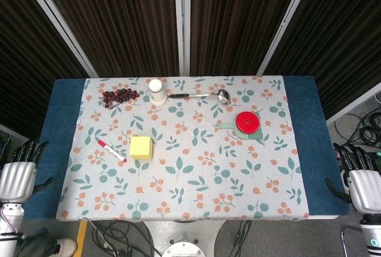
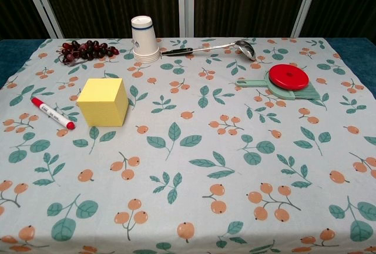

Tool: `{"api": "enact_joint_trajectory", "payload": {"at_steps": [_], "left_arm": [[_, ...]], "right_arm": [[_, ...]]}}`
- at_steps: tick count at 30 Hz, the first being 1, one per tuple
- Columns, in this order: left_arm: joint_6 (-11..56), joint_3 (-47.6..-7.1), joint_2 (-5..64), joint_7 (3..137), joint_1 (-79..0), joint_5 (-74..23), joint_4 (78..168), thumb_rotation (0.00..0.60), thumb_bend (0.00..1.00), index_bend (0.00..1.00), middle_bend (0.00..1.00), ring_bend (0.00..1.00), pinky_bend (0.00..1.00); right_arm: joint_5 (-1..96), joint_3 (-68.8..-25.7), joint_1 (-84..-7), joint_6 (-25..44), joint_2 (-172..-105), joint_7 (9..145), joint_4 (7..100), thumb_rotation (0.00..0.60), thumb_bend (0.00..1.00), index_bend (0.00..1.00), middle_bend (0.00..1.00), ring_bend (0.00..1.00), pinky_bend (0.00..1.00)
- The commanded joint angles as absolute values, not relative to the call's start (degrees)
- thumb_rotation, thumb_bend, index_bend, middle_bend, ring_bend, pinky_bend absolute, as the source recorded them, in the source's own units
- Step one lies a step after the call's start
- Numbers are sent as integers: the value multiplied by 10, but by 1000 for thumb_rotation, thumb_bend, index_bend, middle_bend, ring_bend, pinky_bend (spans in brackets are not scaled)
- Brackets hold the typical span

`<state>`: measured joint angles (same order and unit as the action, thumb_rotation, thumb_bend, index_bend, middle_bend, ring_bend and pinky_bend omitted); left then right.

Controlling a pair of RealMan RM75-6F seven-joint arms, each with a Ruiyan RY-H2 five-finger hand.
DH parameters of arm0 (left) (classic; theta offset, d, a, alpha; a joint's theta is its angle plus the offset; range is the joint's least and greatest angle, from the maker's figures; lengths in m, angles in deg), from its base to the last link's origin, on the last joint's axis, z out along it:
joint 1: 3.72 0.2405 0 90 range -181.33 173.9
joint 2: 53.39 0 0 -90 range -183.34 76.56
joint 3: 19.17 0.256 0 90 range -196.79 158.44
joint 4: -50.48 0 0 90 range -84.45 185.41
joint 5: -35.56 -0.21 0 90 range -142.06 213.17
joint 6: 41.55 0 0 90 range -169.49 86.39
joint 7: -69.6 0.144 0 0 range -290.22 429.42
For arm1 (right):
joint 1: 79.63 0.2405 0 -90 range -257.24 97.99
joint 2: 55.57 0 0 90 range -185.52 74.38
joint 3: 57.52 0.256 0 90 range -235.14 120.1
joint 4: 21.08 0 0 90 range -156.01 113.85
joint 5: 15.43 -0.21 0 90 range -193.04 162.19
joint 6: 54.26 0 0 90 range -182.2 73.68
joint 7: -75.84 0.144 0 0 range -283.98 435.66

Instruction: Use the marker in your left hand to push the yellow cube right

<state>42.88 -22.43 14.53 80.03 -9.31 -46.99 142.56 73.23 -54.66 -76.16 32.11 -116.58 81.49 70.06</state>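
Head view shows the marker [image 1: 111, 150] lying flat on the desk [image 1: 300, 144], just left of the yellow cube [image 1: 141, 147], with a small gap between them; its red cap points toward the far left. Neither robot hand holds it. The left robot hand [image 1: 18, 176] hangs off the desk's left edge with its fingers apart and nothing in them, and the right robot hand [image 1: 361, 182] sits off the right edge, likewise empty with fingers apart.

Judging by looks, the marker is a thin, stiff, light stick with a smooth barrel that could roll or slip on the cloth, so the white barrel near its middle seems the best place to take hold, leaving one end free for pushing. The cube looks light, perhaps foam or a block of paper, with flat sides; it should slide easily on the tablecloth [image 1: 196, 168] but may turn if pushed off-centre, so the marker ought to meet the middle of its left face.

By count: one marker, one yellow cube, one stack of upturned paper cups [image 2: 144, 38], one ladle [image 2: 211, 47], one bunch of dark grapes [image 2: 85, 50], and one red disc [image 2: 288, 77] lying on a green holder [image 2: 305, 94].
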Motion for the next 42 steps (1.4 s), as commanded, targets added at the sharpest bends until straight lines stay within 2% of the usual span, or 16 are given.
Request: {"api": "enact_joint_trajectory", "payload": {"at_steps": [1, 14, 21, 26, 33, 42], "left_arm": [[428, -224, 146, 799, -93, -469, 1425, 600, 199, 192, 158, 101, 177], [414, -228, 143, 753, -115, -498, 1405, 600, 197, 195, 157, 101, 176], [341, -245, 142, 652, -186, -526, 1353, 600, 200, 232, 206, 101, 177], [273, -244, 160, 597, -250, -557, 1297, 600, 236, 263, 237, 110, 177], [196, -226, 214, 568, -328, -594, 1203, 600, 276, 284, 270, 127, 177], [133, -188, 282, 559, -371, -605, 1119, 600, 280, 301, 284, 130, 177]], "right_arm": [[732, -546, -761, 321, -1166, 814, 701, 600, 223, 5, 138, 0, 75], [738, -543, -769, 343, -1156, 820, 699, 600, 222, 5, 138, 0, 75], [747, -541, -768, 349, -1145, 827, 702, 600, 222, 5, 135, 0, 75], [756, -543, -767, 352, -1141, 829, 706, 600, 222, 5, 135, 0, 75], [758, -546, -773, 360, -1136, 827, 712, 600, 222, 5, 135, 0, 74], [753, -548, -775, 356, -1135, 824, 715, 600, 223, 5, 135, 0, 75]]}}
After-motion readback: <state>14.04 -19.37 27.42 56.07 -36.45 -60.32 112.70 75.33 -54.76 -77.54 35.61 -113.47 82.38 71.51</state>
